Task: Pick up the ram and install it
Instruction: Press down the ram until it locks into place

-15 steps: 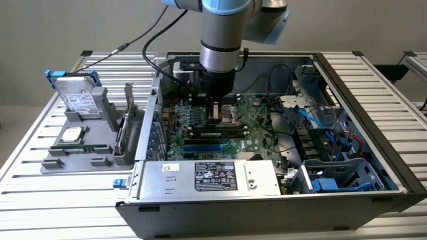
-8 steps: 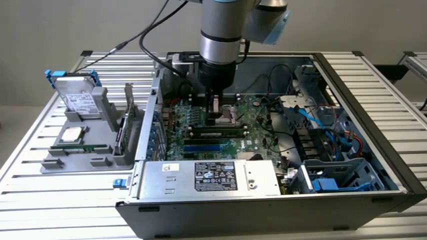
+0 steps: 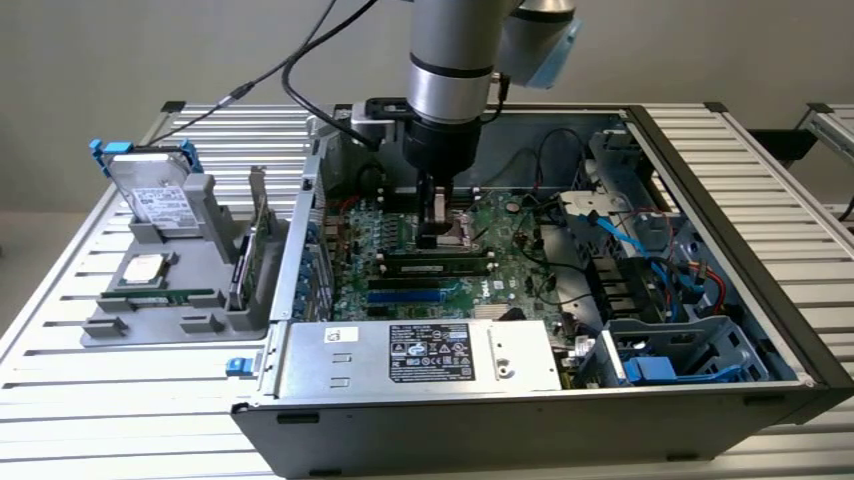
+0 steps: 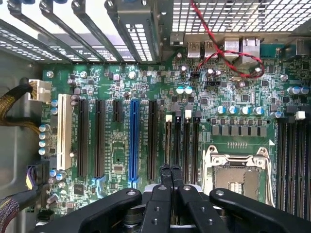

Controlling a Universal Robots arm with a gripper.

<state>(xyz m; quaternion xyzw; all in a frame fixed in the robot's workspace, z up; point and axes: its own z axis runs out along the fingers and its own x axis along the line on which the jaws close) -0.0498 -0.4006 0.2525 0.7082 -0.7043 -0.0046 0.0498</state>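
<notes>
Arm is reaching down into the open computer case [image 3: 747, 215], which is sitting on the slatted table [image 3: 80, 420]. The ram [image 3: 434, 267] is standing on edge in one of the long slots on the green board [image 3: 514, 262], on the near side of the metal processor socket [image 4: 235, 170] and on the far side of the blue slot [image 3: 414, 297]. It is looking level along its length, so I am judging the pick-up as done and the stick as at least placed in its slot. Whether it is pushed fully home and the end latches are closed is not readable here. The claw [image 3: 430, 240] is hanging over the ram slots, on the near side of the socket. In the wrist view the claw [image 4: 170, 170] is showing its two fingertips [image 4: 165, 171] drawn together with nothing visible between them, so I am logging it as clenched and empty. Contact between the fingertips and the ram's top edge is hard to judge, since the arm is blocking the far part of the board. The wrist view is looking along the slots, so a stick would be showing edge-on at best.
</notes>
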